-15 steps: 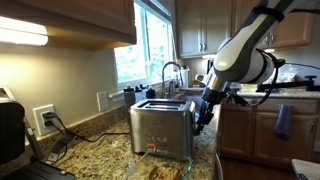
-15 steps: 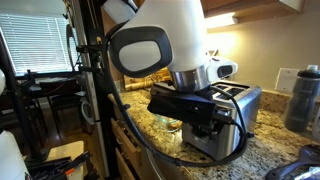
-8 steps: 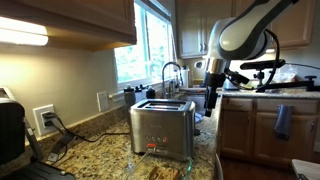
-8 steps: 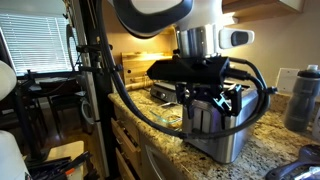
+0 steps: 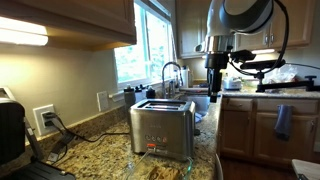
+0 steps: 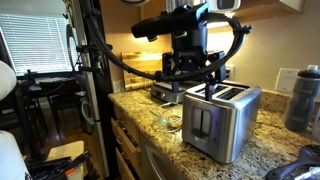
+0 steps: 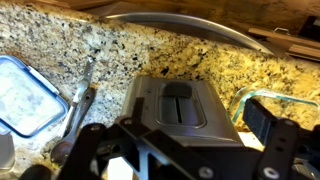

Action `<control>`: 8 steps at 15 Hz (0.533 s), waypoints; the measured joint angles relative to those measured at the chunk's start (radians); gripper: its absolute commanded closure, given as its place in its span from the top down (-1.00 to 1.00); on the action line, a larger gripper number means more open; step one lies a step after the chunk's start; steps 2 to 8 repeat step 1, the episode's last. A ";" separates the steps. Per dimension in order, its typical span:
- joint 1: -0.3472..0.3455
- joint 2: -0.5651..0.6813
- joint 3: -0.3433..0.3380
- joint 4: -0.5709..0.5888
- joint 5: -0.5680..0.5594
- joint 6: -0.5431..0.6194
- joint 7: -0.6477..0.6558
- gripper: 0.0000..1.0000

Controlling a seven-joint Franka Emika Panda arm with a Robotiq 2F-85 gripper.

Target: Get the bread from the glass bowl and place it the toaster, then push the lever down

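The steel toaster (image 5: 162,130) stands on the granite counter, seen in both exterior views (image 6: 222,120). My gripper (image 5: 212,98) hangs open above its far end, with nothing between the fingers. In the wrist view the toaster (image 7: 180,105) lies straight below the gripper (image 7: 180,135); a dark lever slot shows in its end face, and I cannot make out the bread in it or anywhere else. The glass bowl (image 6: 165,116) sits on the counter beside the toaster. Its rim (image 7: 262,97) shows at the right of the wrist view, and the visible part looks empty.
A rectangular clear dish (image 7: 25,95) and a metal utensil (image 7: 78,100) lie on the counter beside the toaster. A black appliance (image 5: 10,130) stands at one end, with a wall outlet and cord (image 5: 45,118). A sink faucet (image 5: 172,72) is behind. A water bottle (image 6: 303,100) stands near the toaster.
The gripper has risen from low beside the toaster to well above it, and its jaws have spread wide open.
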 measured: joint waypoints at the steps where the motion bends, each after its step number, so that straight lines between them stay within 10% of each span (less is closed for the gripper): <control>1: 0.000 -0.002 0.000 0.001 -0.001 -0.003 0.002 1.00; 8: 0.000 -0.002 0.000 0.001 -0.001 -0.003 0.002 1.00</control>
